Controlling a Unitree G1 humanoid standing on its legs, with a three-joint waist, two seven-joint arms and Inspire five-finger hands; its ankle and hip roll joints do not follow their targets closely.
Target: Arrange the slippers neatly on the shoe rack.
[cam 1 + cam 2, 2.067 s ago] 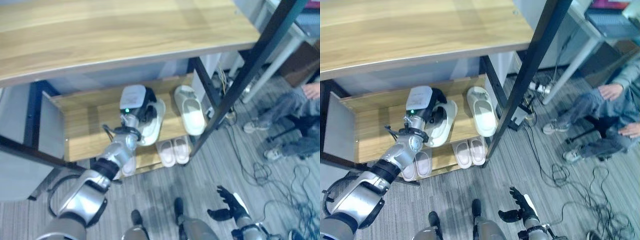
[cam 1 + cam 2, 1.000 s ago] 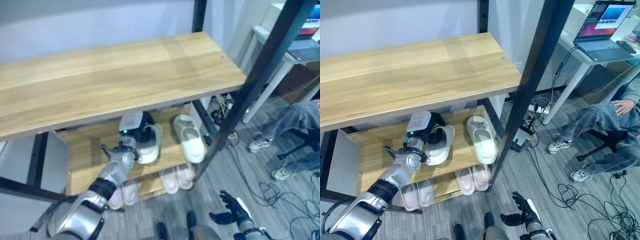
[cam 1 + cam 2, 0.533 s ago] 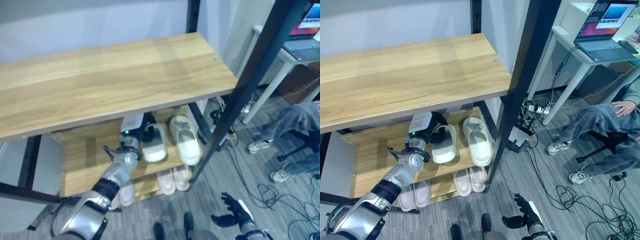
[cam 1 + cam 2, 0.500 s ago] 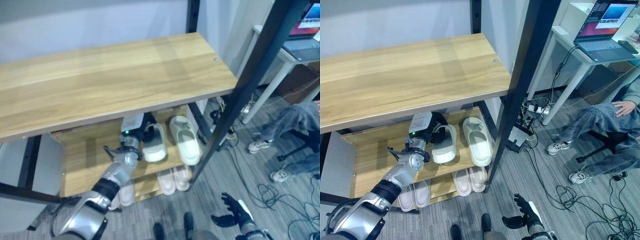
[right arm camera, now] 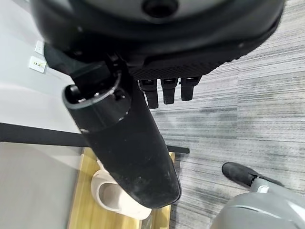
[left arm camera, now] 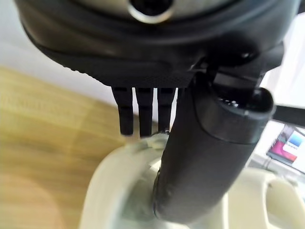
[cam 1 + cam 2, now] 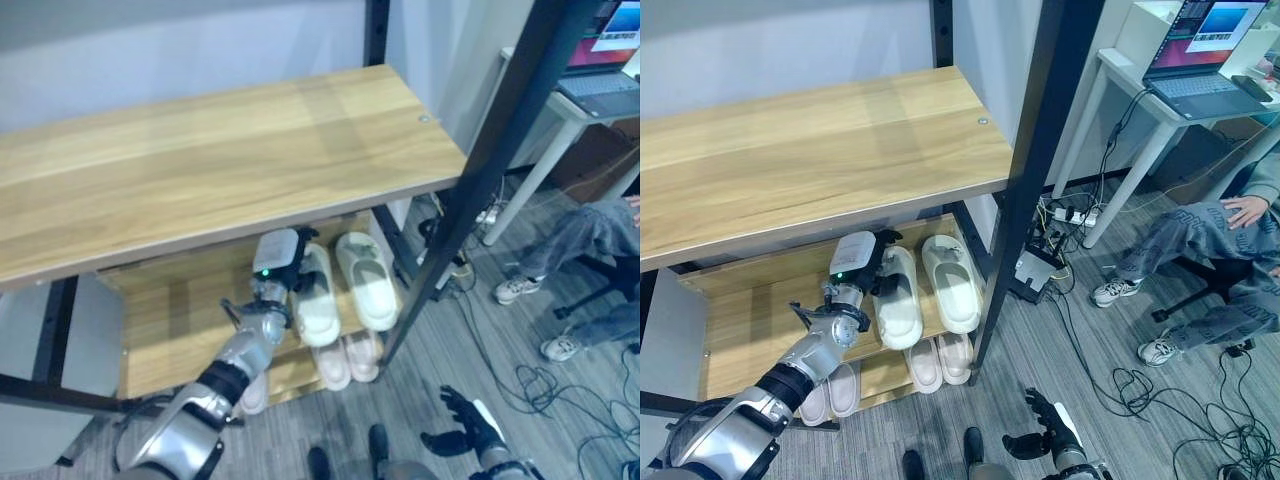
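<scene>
Two white slippers lie side by side on the shoe rack's middle shelf point(image 7: 750, 300), toes pointing inward. My left hand point(image 7: 880, 262) reaches under the top board and holds the left slipper point(image 7: 898, 300) at its toe end. In the left wrist view the thumb point(image 6: 205, 152) presses inside that slipper point(image 6: 119, 191) while the fingers point(image 6: 140, 107) hang over its far rim. The right slipper point(image 7: 950, 285) lies just beside it, untouched. My right hand point(image 7: 1045, 432) hangs low above the floor, fingers spread and empty.
The wide wooden top board point(image 7: 810, 140) overhangs the middle shelf. Two more pale pairs point(image 7: 925, 365) point(image 7: 835, 390) sit on the bottom shelf. A black upright post point(image 7: 1040, 150) stands at the rack's right end. A seated person point(image 7: 1200, 240), a white desk with a laptop point(image 7: 1200, 40) and floor cables lie to the right.
My left hand has turned the left slipper from a slant to lie parallel and close beside the right one. The camera has also shifted. The right hand stays low.
</scene>
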